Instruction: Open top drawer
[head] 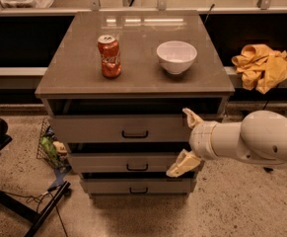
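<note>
We have the top drawer [98, 129] in front of us, its grey-beige front running just under the cabinet top [133, 83], with a dark gap showing between the two. Its small black bar handle [135, 134] sits dead centre on that front.

Over at the right end of the front is the gripper [187, 141], reaching in from the right on a thick white arm [261, 139]. Its jaws are spread wide, one above the other, and they hold nothing. The upper finger [192, 118] lies across the drawer's right end near its top edge. The lower finger [182, 164] hangs down in front of the middle drawer [118, 163].

So the handle is to the left of the gripper, well apart from it, at about the height of the space between the fingers. Whether either finger touches a drawer front, we cannot tell.

Below, the bottom drawer [113, 185] looks narrower than the two above it. Up on the cabinet top, a red cola can [110, 57] stands upright on the left and a white bowl [176, 56] sits to the right, the two apart from each other. Off to the right, a crumpled yellow cloth [264, 65] lies on a ledge beyond the arm.
</note>
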Robot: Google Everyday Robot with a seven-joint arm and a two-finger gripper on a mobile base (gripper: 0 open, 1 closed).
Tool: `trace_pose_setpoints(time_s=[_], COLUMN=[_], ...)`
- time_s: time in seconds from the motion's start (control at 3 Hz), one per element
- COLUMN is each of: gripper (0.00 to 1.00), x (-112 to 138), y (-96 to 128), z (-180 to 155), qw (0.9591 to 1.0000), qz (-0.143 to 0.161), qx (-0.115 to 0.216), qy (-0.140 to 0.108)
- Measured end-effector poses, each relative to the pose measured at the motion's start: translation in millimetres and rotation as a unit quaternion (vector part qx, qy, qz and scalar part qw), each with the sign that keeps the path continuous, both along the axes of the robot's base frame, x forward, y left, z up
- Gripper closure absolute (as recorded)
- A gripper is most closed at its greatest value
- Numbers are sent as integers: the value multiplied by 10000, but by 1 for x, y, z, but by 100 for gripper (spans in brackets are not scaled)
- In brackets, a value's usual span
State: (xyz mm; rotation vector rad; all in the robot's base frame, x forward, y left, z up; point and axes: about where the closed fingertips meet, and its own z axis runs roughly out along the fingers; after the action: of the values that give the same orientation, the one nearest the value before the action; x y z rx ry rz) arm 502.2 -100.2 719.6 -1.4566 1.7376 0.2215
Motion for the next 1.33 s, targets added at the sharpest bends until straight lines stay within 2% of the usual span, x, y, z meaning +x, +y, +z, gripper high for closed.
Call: trace_pose_setpoints(time_s=[0.33,0.67,1.0,1.33], gripper=[0,0,0,0], x=[71,87,87,95], y=[-4,5,5,11], z=[-23,-30,-30,-41], qw=[9999,9999,9999,9997], qz=[-101,-82,-82,-28], qx=[-52,39,39,-242], qy=[-49,-72,-72,-39])
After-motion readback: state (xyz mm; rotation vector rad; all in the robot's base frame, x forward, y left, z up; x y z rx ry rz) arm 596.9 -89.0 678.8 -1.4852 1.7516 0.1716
